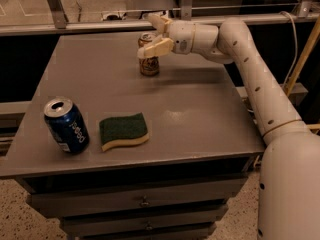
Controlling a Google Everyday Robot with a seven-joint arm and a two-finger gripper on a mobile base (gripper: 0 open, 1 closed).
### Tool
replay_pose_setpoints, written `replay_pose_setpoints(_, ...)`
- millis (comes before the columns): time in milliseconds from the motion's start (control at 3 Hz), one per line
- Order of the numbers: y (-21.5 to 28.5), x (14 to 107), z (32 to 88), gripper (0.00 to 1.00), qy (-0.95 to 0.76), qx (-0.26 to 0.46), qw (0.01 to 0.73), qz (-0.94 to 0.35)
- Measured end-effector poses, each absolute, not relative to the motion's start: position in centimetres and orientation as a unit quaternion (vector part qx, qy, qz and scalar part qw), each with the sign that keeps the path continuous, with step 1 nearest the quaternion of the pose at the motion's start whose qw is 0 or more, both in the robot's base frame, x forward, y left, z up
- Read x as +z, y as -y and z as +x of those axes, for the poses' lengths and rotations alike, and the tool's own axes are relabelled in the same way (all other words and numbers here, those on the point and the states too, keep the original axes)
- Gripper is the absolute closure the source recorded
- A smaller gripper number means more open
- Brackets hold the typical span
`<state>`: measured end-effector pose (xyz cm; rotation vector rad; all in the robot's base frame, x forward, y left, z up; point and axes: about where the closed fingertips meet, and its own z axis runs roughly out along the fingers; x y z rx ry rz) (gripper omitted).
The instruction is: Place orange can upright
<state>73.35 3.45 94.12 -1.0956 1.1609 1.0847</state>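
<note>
Surface: a flat, matte grey table top (200,119) with squared edges is seen, set on a cabinet of grey drawers (145,203) fitted with small metal pulls.
Background: a dull metal rail (75,26) is run along the far edge of the table; a speckled floor (15,214) is seen at the lower left.
Orange can (149,64): a small cylinder of aluminium, printed orange-brown with mottled cream and dark patches, is stood upright on its base near the far edge of the table, right of the middle. Its silver top rim is turned up.
Gripper (146,35): it is held level with the upper part of the orange can, reached in from the right. Its two cream, wedge-shaped fingers are spread wide and set astride the can's top; the near one is laid across the front of the can and the far one is kept apart behind it. Whether the near finger touches the can cannot be told.
Arm (250,69): smooth cream-white shells, rounded at the joints, are dotted with small dark holes.
Blue can (66,125): a glossy blue cylinder with white lettering is stood upright near the front left corner, its silver top opened.
Sponge (124,131): a wavy-edged pad, with rough dark green scouring fibre on top and a pale yellow foam base, is laid flat just beside the blue can, well apart from the orange can.
</note>
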Motion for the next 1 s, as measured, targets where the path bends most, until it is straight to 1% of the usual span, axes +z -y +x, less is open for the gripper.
replay_pose_setpoints(333, -3.9, 95.1, 73.1, 0.0, -0.519, 0.435, 0.538, -0.502)
replay_pose_setpoints(667, -6.1, 98.6, 71.8, 0.0, -0.574, 0.355, 0.47, -0.569)
replay_pose_setpoints(1000, -4.7, 97.7, 72.3, 0.0, -0.619, 0.299, 0.428, -0.587)
